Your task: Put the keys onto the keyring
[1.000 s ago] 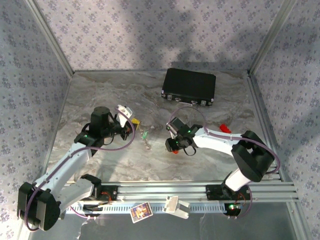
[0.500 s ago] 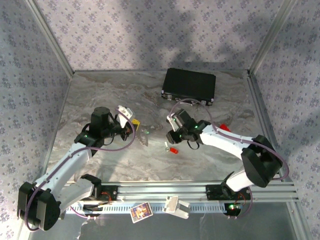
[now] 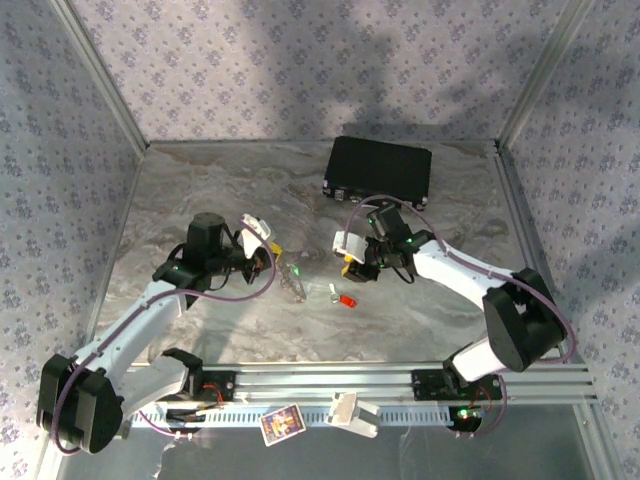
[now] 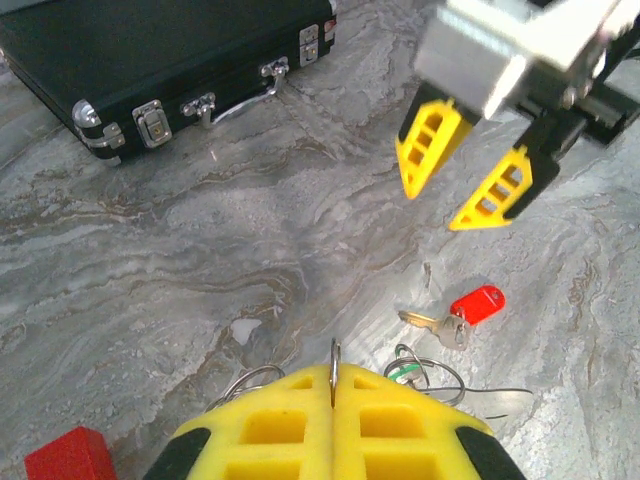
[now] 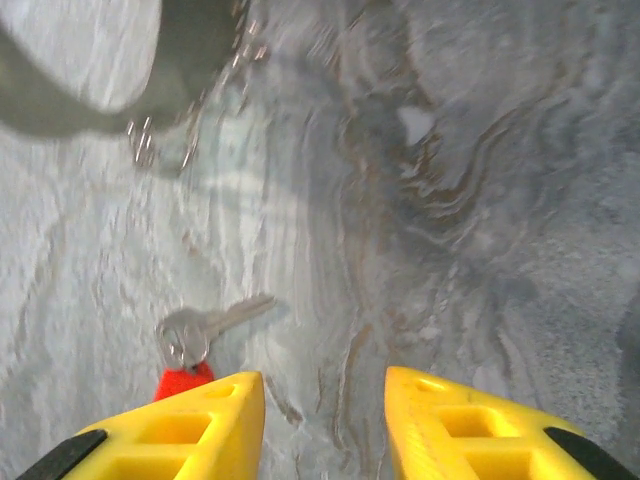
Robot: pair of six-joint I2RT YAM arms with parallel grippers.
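On the marble table (image 4: 250, 220), red key (image 4: 468, 308) lies near the empty, half-open right gripper (image 4: 437, 208).

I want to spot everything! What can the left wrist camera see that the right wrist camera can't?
Left wrist camera: black case, red block, green key, and the left gripper pinching the keyring. Right wrist camera: blurry shiny specks top left, too smeared to name. Both: the red key, the open right gripper, marbled table.
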